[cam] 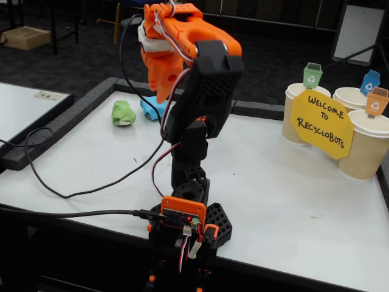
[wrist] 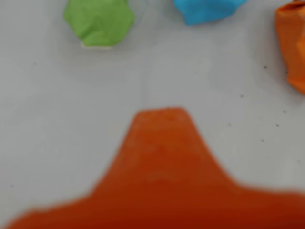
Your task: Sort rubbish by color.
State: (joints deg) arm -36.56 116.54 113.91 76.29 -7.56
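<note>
In the wrist view a light green crumpled paper wad [wrist: 98, 21] lies at the top left on the white table. A light blue wad [wrist: 205, 10] lies at the top middle, cut by the frame edge. The fixed view shows the green wad [cam: 123, 113] and the blue wad [cam: 151, 108] side by side at the far left of the table, the blue one partly behind the arm. My orange gripper [cam: 161, 94] hangs raised above and in front of them, tapering to one tip, shut and holding nothing. Its blurred finger [wrist: 164, 143] fills the bottom of the wrist view.
An orange crumpled wad [wrist: 293, 45] sits at the wrist view's right edge. Three paper cups [cam: 366, 149] stand at the far right behind a yellow sign [cam: 319, 123], with green [cam: 312, 75], blue [cam: 369, 82] and orange [cam: 377, 101] bin tags. Black cables [cam: 73, 194] trail left.
</note>
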